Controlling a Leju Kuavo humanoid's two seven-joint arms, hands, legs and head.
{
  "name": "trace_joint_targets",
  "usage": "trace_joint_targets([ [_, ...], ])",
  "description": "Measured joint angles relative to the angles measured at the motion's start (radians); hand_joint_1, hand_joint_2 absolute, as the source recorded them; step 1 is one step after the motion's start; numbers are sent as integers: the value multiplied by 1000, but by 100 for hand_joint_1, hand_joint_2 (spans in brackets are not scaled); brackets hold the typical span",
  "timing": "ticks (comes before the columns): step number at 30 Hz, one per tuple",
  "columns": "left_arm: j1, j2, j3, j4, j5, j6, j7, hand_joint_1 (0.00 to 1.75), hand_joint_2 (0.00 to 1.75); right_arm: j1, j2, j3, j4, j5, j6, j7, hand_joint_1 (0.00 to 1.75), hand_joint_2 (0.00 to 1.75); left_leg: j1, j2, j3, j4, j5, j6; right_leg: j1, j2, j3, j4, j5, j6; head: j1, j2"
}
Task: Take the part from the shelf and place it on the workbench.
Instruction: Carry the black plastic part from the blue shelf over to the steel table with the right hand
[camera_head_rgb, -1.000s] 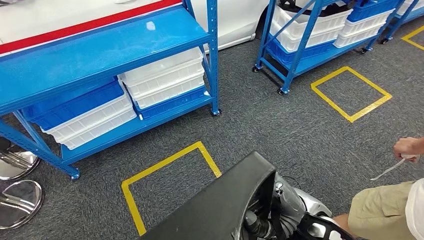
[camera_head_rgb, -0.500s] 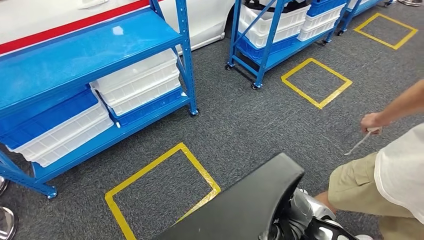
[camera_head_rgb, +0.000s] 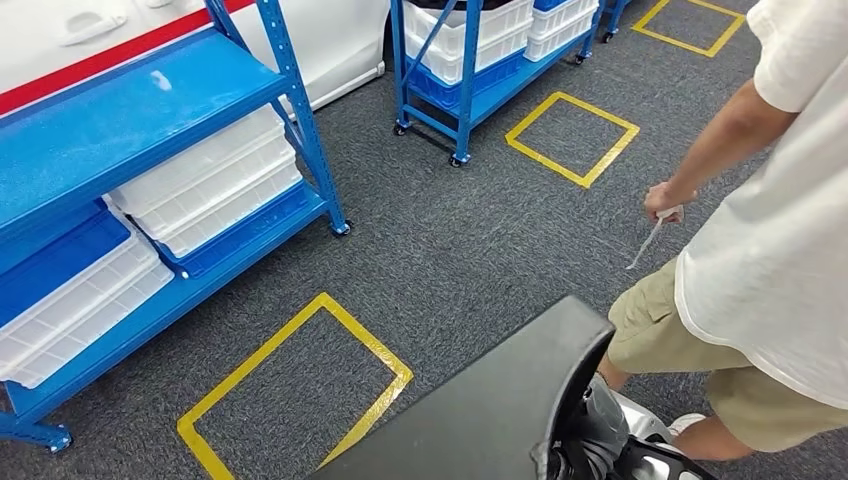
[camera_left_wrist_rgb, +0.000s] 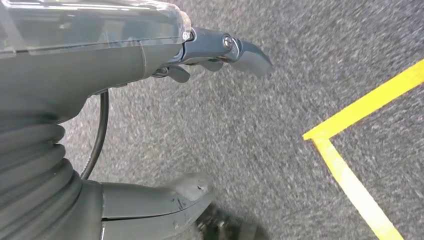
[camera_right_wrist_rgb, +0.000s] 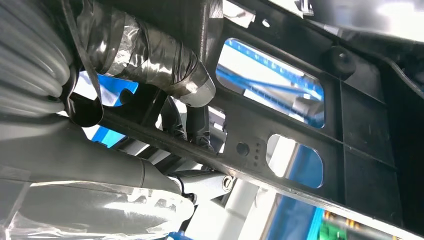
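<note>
The part (camera_head_rgb: 480, 400) is a large black plastic panel that crosses the bottom of the head view, above my silver right arm (camera_head_rgb: 610, 425). In the right wrist view my right hand (camera_right_wrist_rgb: 150, 75) grips this panel (camera_right_wrist_rgb: 370, 125): a tape-wrapped thumb (camera_right_wrist_rgb: 170, 65) lies on its ribbed, cut-out face, with dark fingers (camera_right_wrist_rgb: 192, 127) behind a bar. My left hand (camera_left_wrist_rgb: 100, 65) hangs over grey carpet with nothing in it, its fingers (camera_left_wrist_rgb: 240, 50) and thumb (camera_left_wrist_rgb: 170, 195) apart. The blue shelf (camera_head_rgb: 120, 110) stands at the left.
White and blue bins (camera_head_rgb: 200, 190) fill the shelf's lower levels. A second blue rack (camera_head_rgb: 460, 60) stands farther back. Yellow tape squares (camera_head_rgb: 300, 390) (camera_head_rgb: 570, 135) mark the carpet. A person (camera_head_rgb: 780, 250) stands close at the right, holding a white strap (camera_head_rgb: 648, 240).
The camera has swung right, so shelves and floor marks slid left in the picture. The person now takes up much more of the right side. The panel stays in my right hand.
</note>
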Motion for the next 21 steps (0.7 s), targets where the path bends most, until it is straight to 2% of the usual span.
trace_joint_targets([
  [1, 2, -1, 1, 0, 0, 5, -2, 0, 175, 1, 2, -3, 0, -3, -1, 1, 175, 175, 1, -12, -32, 71, -32, -1, 1, 10, -3, 1, 1, -2, 0, 0],
  [2, 5, -2, 2, 0, -3, 8, -5, 0, 175, 4, 5, -6, 0, -5, -4, 3, 175, 175, 1, -17, -57, 124, -48, -2, 3, 21, -4, 2, 2, -3, 0, 0],
  [3, 6, -3, 2, 0, -6, 6, -9, 0, 175, 7, 7, -10, 0, -6, -7, 4, 175, 175, 1, -19, -67, 144, -44, -2, 3, 32, -5, 3, 2, -4, 0, 0],
  [4, 7, -4, 2, 0, -11, 2, -12, 0, 175, 11, 9, -14, -1, -7, -11, 4, 175, 175, 1, -21, -58, 123, -19, 0, 4, 43, -5, 3, 2, -4, 0, 0],
  [5, 7, -5, 2, 0, -18, -3, -15, 0, 175, 14, 11, -18, -3, -7, -15, 5, 175, 175, 1, -28, -33, 68, 19, 3, 4, 54, -3, 4, 2, -3, 0, 0],
  [7, 8, -5, 0, 0, -30, -11, -18, 0, 175, 17, 15, -22, -9, -3, -22, 6, 175, 175, 3, -69, 25, -64, 86, 10, 3, 74, -2, 5, 4, 0, 0, 0],
  [8, 9, -5, -2, 0, -36, -16, -19, 0, 175, 18, 17, -23, -12, 1, -25, 9, 175, 175, 2, -89, 45, -108, 101, 14, 2, 85, -6, 7, 6, 5, 0, 0],
  [9, 11, -4, -4, 0, -41, -22, -19, 0, 175, 22, 21, -23, -16, 6, -30, 11, 175, 175, 1, -103, 54, -132, 104, 17, 1, 96, -11, 7, 9, 11, 0, 0],
  [10, 11, -4, -5, 0, -45, -30, -19, 0, 175, 28, 24, -23, -19, 13, -36, 13, 175, 175, 0, -103, 57, -141, 102, 19, -1, 107, -16, 6, 14, 20, 0, 0],
  [11, 12, -3, -6, 0, -48, -38, -21, 0, 175, 36, 27, -23, -24, 20, -42, 14, 175, 175, 1, -92, 59, -149, 103, 24, -1, 118, -20, 4, 18, 28, 0, 0],
  [12, 11, -3, -7, 0, -49, -46, -23, 0, 175, 44, 29, -23, -28, 27, -49, 12, 175, 175, 2, -80, 61, -156, 107, 30, 0, 114, -24, 7, 17, 34, 0, 0],
  [13, 11, -3, -8, 0, -50, -53, -27, 0, 175, 50, 31, -23, -32, 32, -54, 9, 175, 175, 4, -68, 62, -162, 111, 36, 2, 97, -32, 22, 5, 38, 0, 0],
  [14, 11, -4, -8, 0, -50, -59, -31, 0, 175, 54, 33, -23, -35, 35, -59, 5, 175, 175, 5, -55, 64, -167, 115, 42, 4, 72, -49, 58, -19, 41, 1, 0],
  [15, 13, -4, -8, 0, -51, -65, -34, 0, 175, 57, 34, -23, -36, 37, -64, 1, 175, 175, 4, -40, 65, -169, 116, 46, 5, 43, -77, 117, -54, 43, 1, 0],
  [16, 15, -4, -8, 0, -51, -69, -36, 0, 175, 61, 36, -23, -37, 37, -68, -1, 175, 175, 2, -26, 64, -169, 116, 48, 5, 24, -109, 187, -89, 45, 1, 0],
  [17, 16, -4, -8, 0, -51, -71, -37, 0, 175, 64, 38, -23, -37, 37, -70, -2, 175, 175, 0, -12, 63, -168, 116, 50, 3, 16, -138, 250, -114, 47, 1, 0],
  [18, 17, -4, -8, 0, -51, -73, -39, 0, 175, 67, 39, -23, -37, 36, -72, -2, 175, 175, -1, 2, 62, -167, 115, 50, 1, 11, -153, 286, -121, 49, 1, 0],
  [19, 16, -5, -8, 0, -51, -74, -39, 0, 175, 68, 41, -23, -37, 36, -73, -2, 175, 175, -1, 15, 62, -165, 113, 50, -2, 7, -148, 282, -109, 51, 1, 0],
  [20, 14, -5, -8, 0, -51, -74, -40, 0, 175, 68, 42, -23, -37, 35, -74, -2, 175, 175, -1, 26, 62, -163, 111, 49, -3, 1, -122, 241, -83, 51, 1, 0],
  [21, 13, -5, -8, 0, -51, -75, -41, 0, 175, 67, 44, -23, -37, 34, -75, -1, 175, 175, -1, 36, 64, -162, 109, 47, -4, -13, -82, 175, -51, 50, 1, 0],
])
